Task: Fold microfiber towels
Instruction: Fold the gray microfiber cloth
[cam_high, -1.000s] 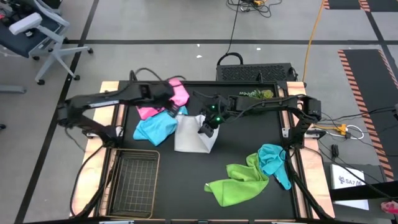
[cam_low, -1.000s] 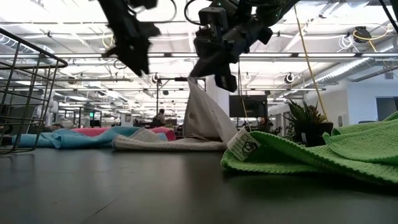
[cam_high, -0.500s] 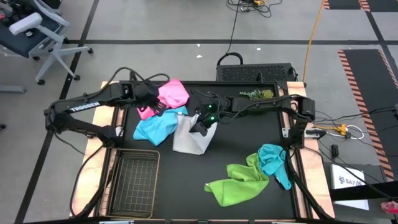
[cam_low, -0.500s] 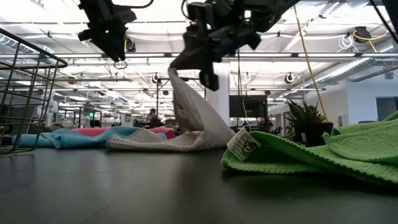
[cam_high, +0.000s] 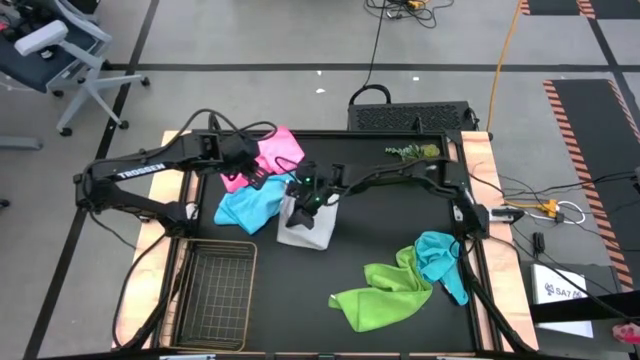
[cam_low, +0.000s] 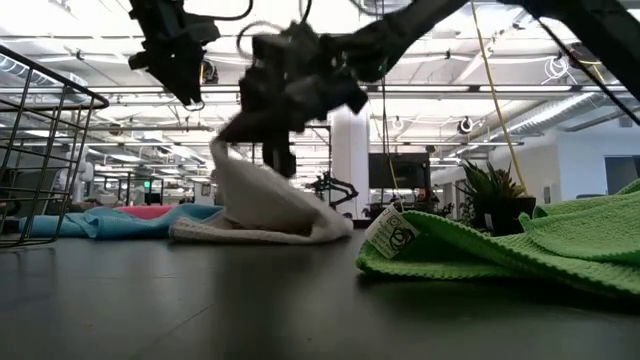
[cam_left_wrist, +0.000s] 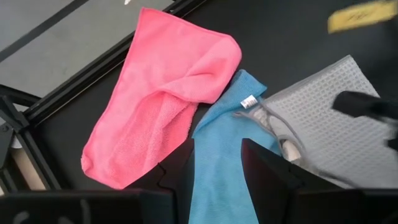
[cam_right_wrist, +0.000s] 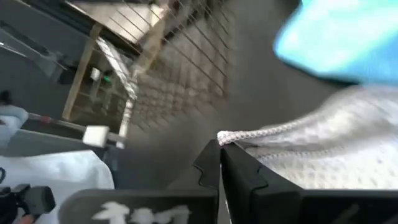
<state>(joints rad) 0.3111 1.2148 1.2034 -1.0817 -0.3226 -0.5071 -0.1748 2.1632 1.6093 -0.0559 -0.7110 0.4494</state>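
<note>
Currently right gripper (cam_high: 303, 197) pinching edge of grey towel (cam_high: 308, 225), fingers closed on hem, lifted above table (cam_high: 400, 230) mid-left; likely carrying edge over to make fold. Rest of cloth on table beside blue towel (cam_high: 248, 207). Left gripper (cam_high: 262, 178) parted, empty, hovering over pink towel (cam_high: 270, 155), clear of fold path. Green towel (cam_high: 380, 293) and teal towel (cam_high: 438, 258) waiting front right.

An open industrial lab hall — exposed ceiling ducts (cam_low: 560, 110), floor tape (cam_high: 560, 110), office chair (cam_high: 55, 50)

Right gripper (cam_high: 305, 196) dragged grey-white towel (cam_high: 308, 225) leftward — folding.
</note>
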